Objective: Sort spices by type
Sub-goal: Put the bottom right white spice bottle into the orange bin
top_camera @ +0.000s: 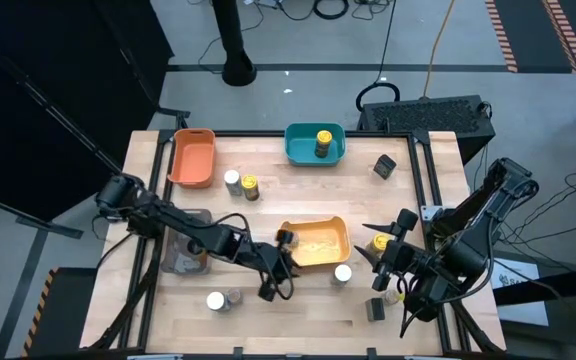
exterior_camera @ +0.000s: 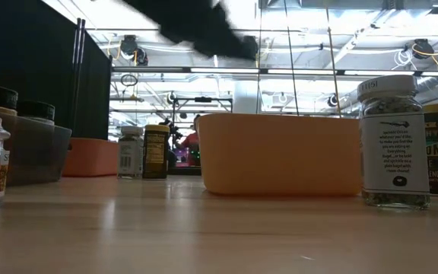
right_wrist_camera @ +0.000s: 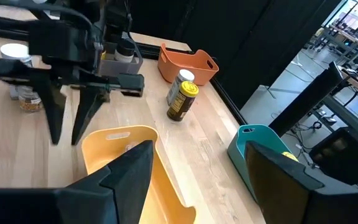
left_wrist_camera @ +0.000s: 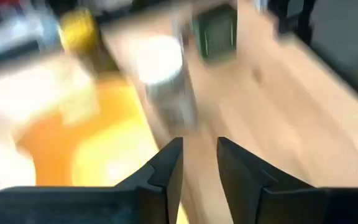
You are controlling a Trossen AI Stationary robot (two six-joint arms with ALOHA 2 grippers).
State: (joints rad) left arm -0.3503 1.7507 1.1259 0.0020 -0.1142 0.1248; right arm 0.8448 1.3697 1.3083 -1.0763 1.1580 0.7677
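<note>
Looking down on your wooden table (top_camera: pixel 298 310), the orange bin (top_camera: pixel 192 157) sits far left at the back. Nearer you on the left stands a grey bin (top_camera: pixel 185 250), partly hidden under the left arm. Two jars, one white-lidded (top_camera: pixel 215 300) and one grey-lidded (top_camera: pixel 233 299), stand side by side at the front left. Behind them, a white-lidded jar (top_camera: pixel 232 180) touches a yellow-lidded jar (top_camera: pixel 251 187).

Your left gripper (top_camera: pixel 273 290) hangs just beside the yellow bin's (top_camera: pixel 318 241) front left corner; its fingers (left_wrist_camera: pixel 166 171) are a little apart with nothing between them. Its own camera is blurred.

At the back middle, the teal bin (top_camera: pixel 314 143) holds one yellow-lidded jar (top_camera: pixel 322 143). A white-lidded jar (top_camera: pixel 342 273) stands just beside the yellow bin's front right corner. At table level this jar's (exterior_camera: pixel 392 141) label carries small print too fine to read.

On the right, your right gripper (top_camera: pixel 386 262) waits with fingers spread and empty. A dark jar (top_camera: pixel 384 166) lies at the back right, and another (top_camera: pixel 375 309) at the front right.
</note>
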